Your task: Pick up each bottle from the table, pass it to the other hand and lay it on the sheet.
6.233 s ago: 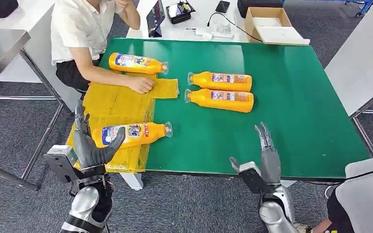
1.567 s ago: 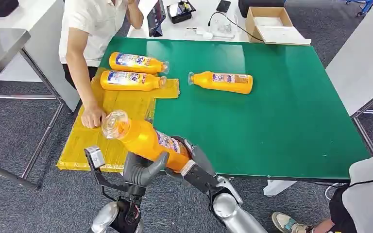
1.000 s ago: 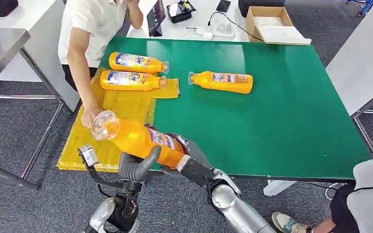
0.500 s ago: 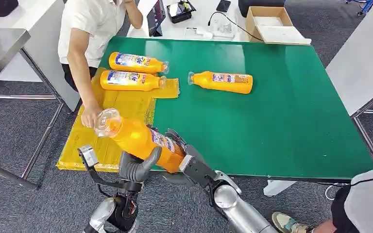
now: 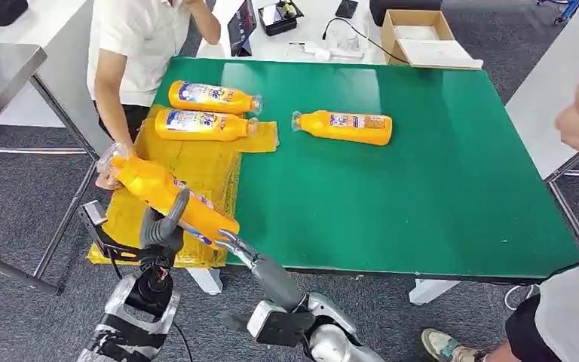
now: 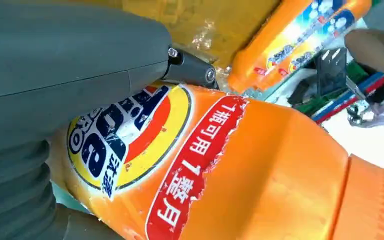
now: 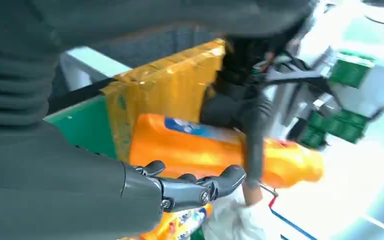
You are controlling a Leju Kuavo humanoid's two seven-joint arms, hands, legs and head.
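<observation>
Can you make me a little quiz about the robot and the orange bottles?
1. Which hand grips the held bottle?
2. True or false: two bottles already lie at the far end of the yellow sheet.
3. How many bottles rest on the bare green table: A) none B) one C) three?

Key: 1. The left hand; the right hand is open below the bottle's base. 2. True. 3. B, the lone bottle.

Left hand (image 5: 163,223) clasped around bottle (image 5: 167,197); right hand (image 5: 240,250) fingers extended, holding nothing.
</observation>
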